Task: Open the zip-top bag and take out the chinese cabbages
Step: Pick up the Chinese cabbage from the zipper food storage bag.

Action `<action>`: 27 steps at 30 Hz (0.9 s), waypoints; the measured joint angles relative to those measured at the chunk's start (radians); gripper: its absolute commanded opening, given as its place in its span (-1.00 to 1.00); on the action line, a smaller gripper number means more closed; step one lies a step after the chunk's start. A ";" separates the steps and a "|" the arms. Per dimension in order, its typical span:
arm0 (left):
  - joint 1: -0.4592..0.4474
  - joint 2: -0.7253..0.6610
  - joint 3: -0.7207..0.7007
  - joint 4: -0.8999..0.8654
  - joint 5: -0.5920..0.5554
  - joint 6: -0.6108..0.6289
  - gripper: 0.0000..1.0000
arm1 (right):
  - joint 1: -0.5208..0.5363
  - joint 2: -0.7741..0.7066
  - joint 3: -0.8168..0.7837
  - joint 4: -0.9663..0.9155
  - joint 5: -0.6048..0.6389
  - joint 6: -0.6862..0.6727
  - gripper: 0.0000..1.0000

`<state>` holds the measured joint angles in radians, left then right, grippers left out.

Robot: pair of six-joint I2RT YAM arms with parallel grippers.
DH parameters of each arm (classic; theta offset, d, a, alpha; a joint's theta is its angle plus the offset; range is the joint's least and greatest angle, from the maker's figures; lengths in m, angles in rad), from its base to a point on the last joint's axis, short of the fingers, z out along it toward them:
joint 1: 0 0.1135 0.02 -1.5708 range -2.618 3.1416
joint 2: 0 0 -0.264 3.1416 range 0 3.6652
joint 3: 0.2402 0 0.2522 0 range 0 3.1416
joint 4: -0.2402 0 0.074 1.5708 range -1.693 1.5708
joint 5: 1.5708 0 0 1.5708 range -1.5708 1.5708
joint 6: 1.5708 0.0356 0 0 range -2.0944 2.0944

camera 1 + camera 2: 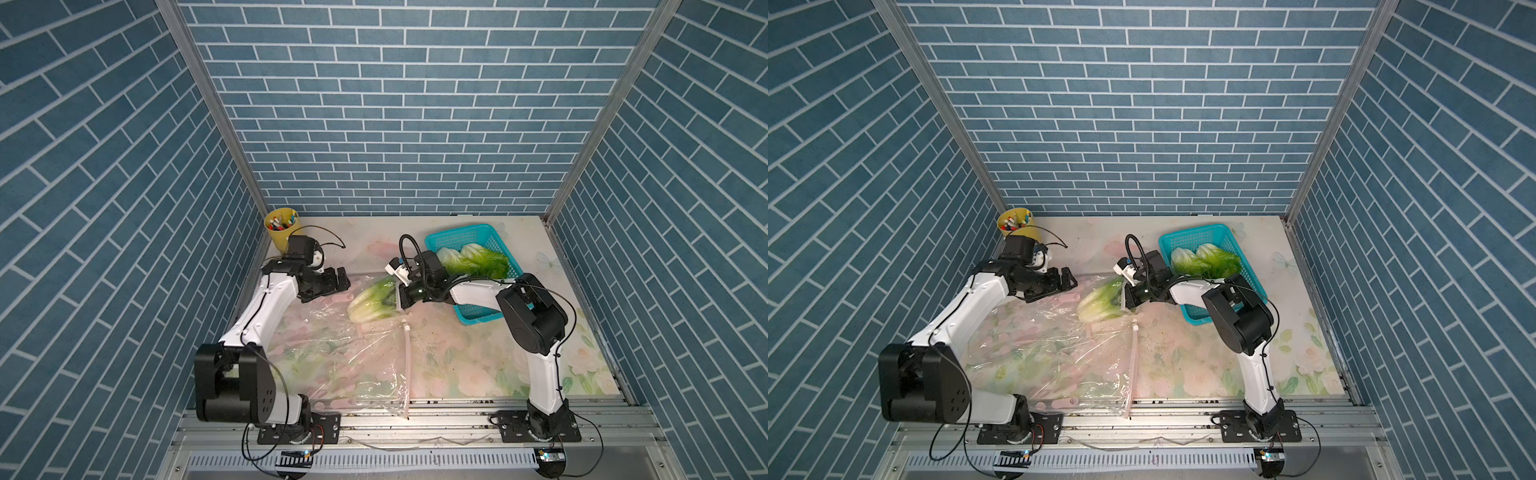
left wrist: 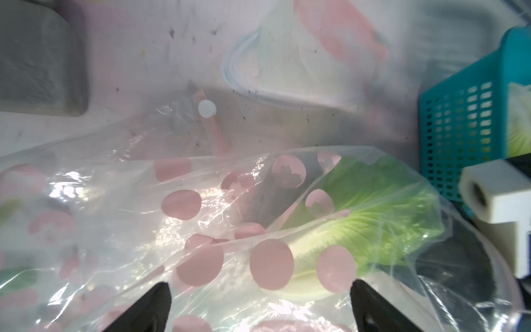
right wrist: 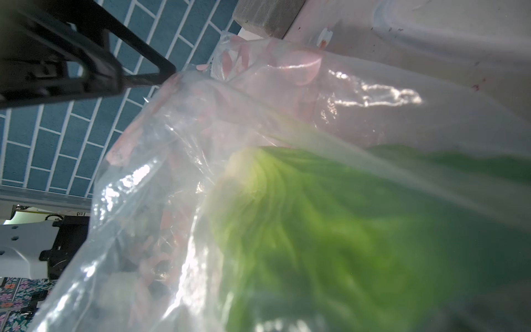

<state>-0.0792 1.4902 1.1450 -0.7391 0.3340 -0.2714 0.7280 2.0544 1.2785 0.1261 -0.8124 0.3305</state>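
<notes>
Now, your left claw (image 1: pixel 341 280) is hanging near the clear crinkly plastic zip-top bag with pink dots (image 1: pixel 332 345), its black fingers (image 2: pixel 149 310) wide apart. Your right claw (image 1: pixel 401 302) is squeezing together at the leafy end of the small oval chinese cabbage with a white bottom and light-green leaves (image 1: pixel 372 301). That cabbage is lying at the bag's mouth, under thin plastic. I cannot tell if the claw is pinching leaf or plastic. In the teal plastic basket with holes (image 1: pixel 457 230), two more cabbages (image 1: pixel 469 259) are lying. The cabbage is looking light and soft, with leaves that tear easily, and the bag is looking slippery. I think you should be taking hold near the firm white bottom.
</notes>
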 measured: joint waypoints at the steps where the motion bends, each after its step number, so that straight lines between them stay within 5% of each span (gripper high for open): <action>1: -0.008 0.027 0.013 -0.004 0.000 0.009 0.99 | 0.000 0.000 0.000 -0.002 -0.003 -0.001 -1.00; 10: -0.077 0.227 0.107 0.009 0.031 0.086 0.94 | -0.001 0.000 0.002 -0.018 -0.023 -0.018 -1.00; 14: -0.114 0.288 0.114 0.014 0.033 0.105 0.30 | 0.000 0.000 0.006 -0.026 -0.024 -0.018 -1.00; 20: -0.170 0.323 0.142 0.031 0.019 0.117 -1.00 | 0.000 0.000 0.013 -0.036 -0.022 -0.017 -1.00; 27: -0.166 0.306 0.113 0.047 -0.096 0.099 -1.00 | 0.000 -0.014 0.001 -0.039 -0.010 -0.024 -1.00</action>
<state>-0.2451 1.7966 1.2575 -0.6926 0.2382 -0.1722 0.7280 2.0407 1.2793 0.0875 -0.8219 0.3069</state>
